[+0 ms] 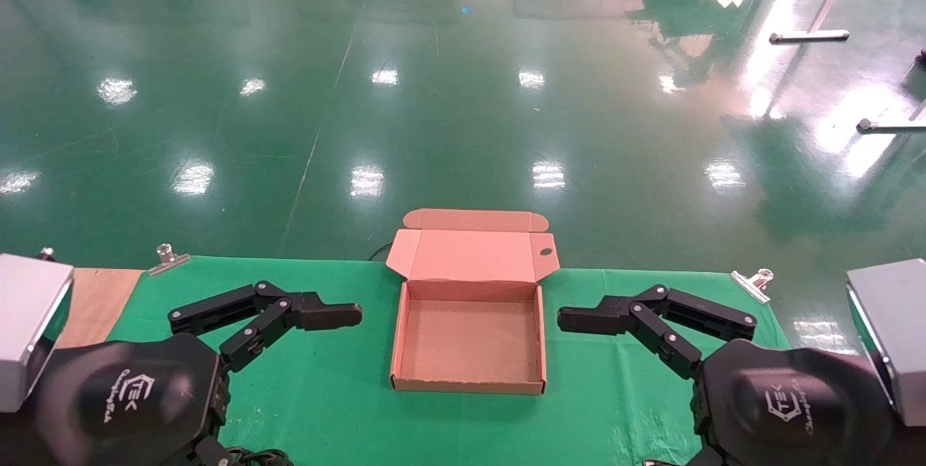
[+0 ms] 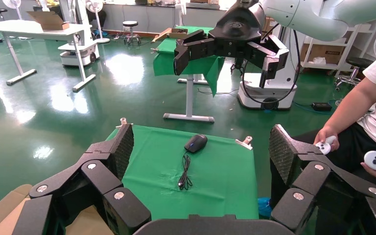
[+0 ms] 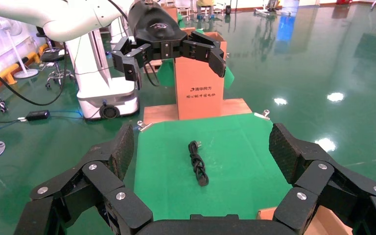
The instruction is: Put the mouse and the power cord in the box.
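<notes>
The box [image 1: 467, 382] is sitting open at the centre of the head view on the green-covered table [image 1: 325, 394]. Its lid flap [image 1: 470, 256] is leaning back past the table's far edge, with the small round hole [image 1: 545, 252] showing at the flap's right corner. Nothing is lying inside; the bare cardboard floor is showing from wall to wall.

The mouse [image 2: 196, 143] is resting on the green cloth at the middle of my left wrist view, and a thin black cable [image 2: 184, 172] is trailing from it toward the lower part of that frame. The power cord [image 3: 197, 164] is lying in a narrow bundle at the centre of my right wrist view. Part of the cord is showing at the bottom edge of the head view.

I am holding my left pincer [image 2: 200, 134] spread wide at the head view's lower left, beside the box. My right pincer [image 3: 201, 132] is hanging wide too, at the lower right. Open cloth is lying between each pincer and the box walls.

Two metal clips [image 1: 168, 257] are gripping the cloth at the far corners, and glossy green floor [image 1: 463, 90] is stretching beyond. A tall printed carton [image 3: 198, 90] is standing behind the cord.
</notes>
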{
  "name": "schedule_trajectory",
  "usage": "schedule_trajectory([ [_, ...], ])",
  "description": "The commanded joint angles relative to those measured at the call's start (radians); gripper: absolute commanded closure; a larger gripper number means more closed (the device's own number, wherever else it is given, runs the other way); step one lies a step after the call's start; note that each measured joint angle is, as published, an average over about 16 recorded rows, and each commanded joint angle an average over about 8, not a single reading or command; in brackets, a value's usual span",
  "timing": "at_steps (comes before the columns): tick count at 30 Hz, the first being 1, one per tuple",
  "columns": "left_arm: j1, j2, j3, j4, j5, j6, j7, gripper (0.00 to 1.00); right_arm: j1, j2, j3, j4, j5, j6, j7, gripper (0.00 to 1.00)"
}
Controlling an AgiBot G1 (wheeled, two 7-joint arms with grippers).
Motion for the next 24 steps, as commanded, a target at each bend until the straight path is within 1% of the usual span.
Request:
schedule_trajectory([
  [1,0.0,0.0,0.0,0.0,0.0,0.0,0.0,0.0,0.0,0.0,0.0,0.0,0.0,0.0,0.0,0.0],
  [21,0.001,0.001,0.001,-0.002,0.001,0.001,-0.001,0.0,0.0,0.0,0.0,0.001,-0.001,-0.001,0.0,0.0],
  [24,-0.002,0.011,0.013,0.0,0.019,0.004,0.0,0.0,-0.001,0.001,-0.011,0.002,-0.024,-0.004,-0.005,0.0],
])
